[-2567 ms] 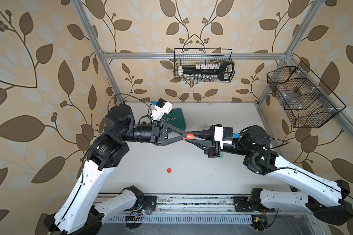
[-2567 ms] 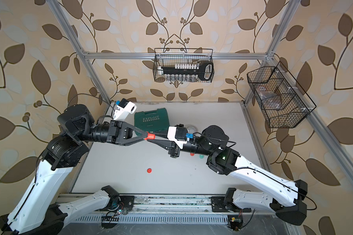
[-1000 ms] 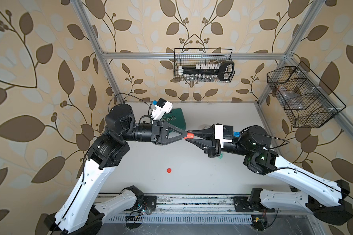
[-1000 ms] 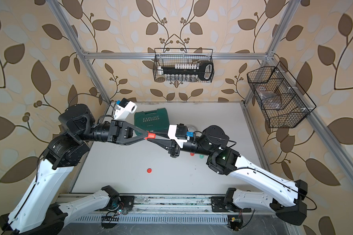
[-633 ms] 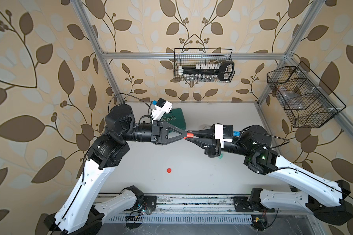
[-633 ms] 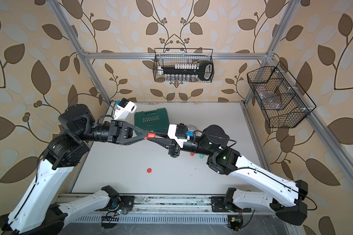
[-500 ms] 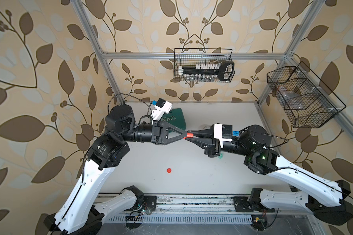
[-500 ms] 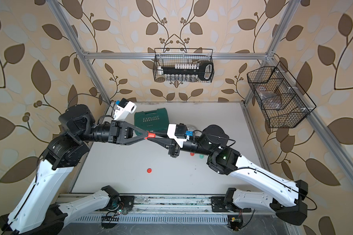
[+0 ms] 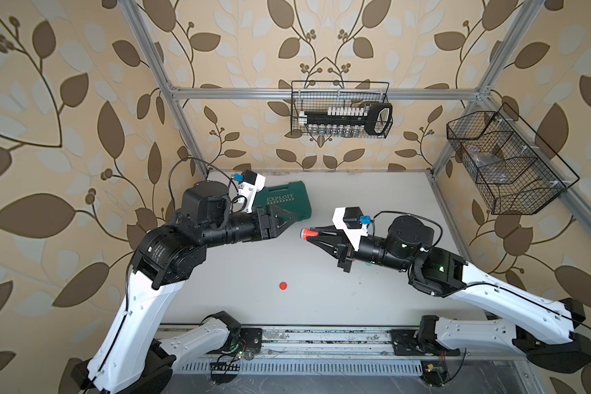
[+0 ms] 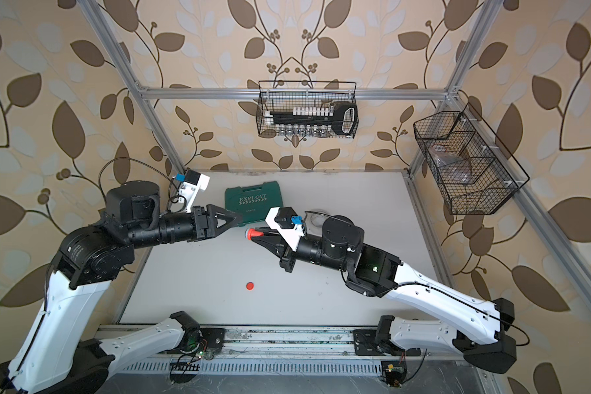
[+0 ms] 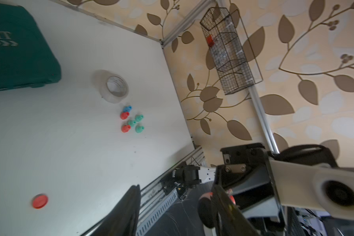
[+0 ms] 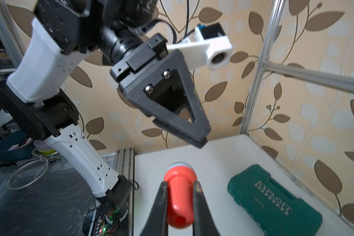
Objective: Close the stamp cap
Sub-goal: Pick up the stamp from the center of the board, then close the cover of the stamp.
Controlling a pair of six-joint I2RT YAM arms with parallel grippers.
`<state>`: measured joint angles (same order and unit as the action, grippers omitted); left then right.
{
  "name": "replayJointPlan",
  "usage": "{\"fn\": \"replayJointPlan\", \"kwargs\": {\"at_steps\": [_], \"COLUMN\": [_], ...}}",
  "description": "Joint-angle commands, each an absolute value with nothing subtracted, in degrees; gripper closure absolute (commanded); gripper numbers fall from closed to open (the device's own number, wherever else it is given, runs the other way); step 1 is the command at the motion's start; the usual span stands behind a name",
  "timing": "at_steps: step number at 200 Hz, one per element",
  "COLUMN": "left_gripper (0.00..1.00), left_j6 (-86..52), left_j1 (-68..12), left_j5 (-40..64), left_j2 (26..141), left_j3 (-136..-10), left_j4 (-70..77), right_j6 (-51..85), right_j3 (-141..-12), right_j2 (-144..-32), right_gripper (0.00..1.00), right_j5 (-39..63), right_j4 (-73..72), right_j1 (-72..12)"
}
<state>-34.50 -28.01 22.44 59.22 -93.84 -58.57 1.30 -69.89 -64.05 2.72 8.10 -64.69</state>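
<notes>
My right gripper (image 9: 313, 233) (image 10: 258, 234) (image 12: 180, 185) is shut on a red stamp (image 9: 309, 233) (image 10: 253, 233) (image 12: 180, 200), held level above the table. The stamp's wide end is pale grey-white with no cap on it and faces the left arm. My left gripper (image 9: 296, 218) (image 10: 240, 216) (image 12: 202, 140) (image 11: 175, 192) stands open and holds nothing. It is a short gap away from the wide end and does not touch it. In the left wrist view a little of the red stamp (image 11: 204, 197) shows behind one dark finger.
A green tool case (image 9: 284, 204) (image 10: 253, 201) (image 12: 274, 204) lies at the back of the table. A small red disc (image 9: 283, 286) (image 10: 250, 286) (image 11: 40, 201) lies near the front. A tape roll (image 11: 114, 87) and several small coloured stamps (image 11: 131, 122) sit under the right arm. Wire baskets (image 9: 340, 109) (image 9: 505, 160) hang on the walls.
The left gripper's tips were at the stamp's end; they have opened and drawn back a little to the left. The right gripper keeps its grip on the stamp in about the same place.
</notes>
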Motion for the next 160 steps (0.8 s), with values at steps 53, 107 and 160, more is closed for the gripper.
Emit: {"fn": "replayJointPlan", "kwargs": {"at_steps": [53, 107, 160], "left_gripper": [0.45, 0.45, 0.45], "left_j6": [-24.12, -21.93, -21.74], "left_j1": [2.82, 5.45, 5.54], "left_j5": [33.02, 20.43, 16.74], "left_j2": [62.67, 63.91, 64.15], "left_j3": [-69.06, -59.41, -54.19], "left_j4": [-51.25, -44.87, -42.35], "right_j6": [20.85, 26.68, 25.97], "right_j3": [-70.19, -75.86, -83.1], "right_j2": [-79.51, -94.3, -107.14], "right_gripper": [1.0, 1.0, 1.0], "right_j5": [-10.91, -8.9, -6.9], "right_j4": [23.66, 30.75, 33.55], "right_j1": [-72.23, -72.36, -71.61]}}
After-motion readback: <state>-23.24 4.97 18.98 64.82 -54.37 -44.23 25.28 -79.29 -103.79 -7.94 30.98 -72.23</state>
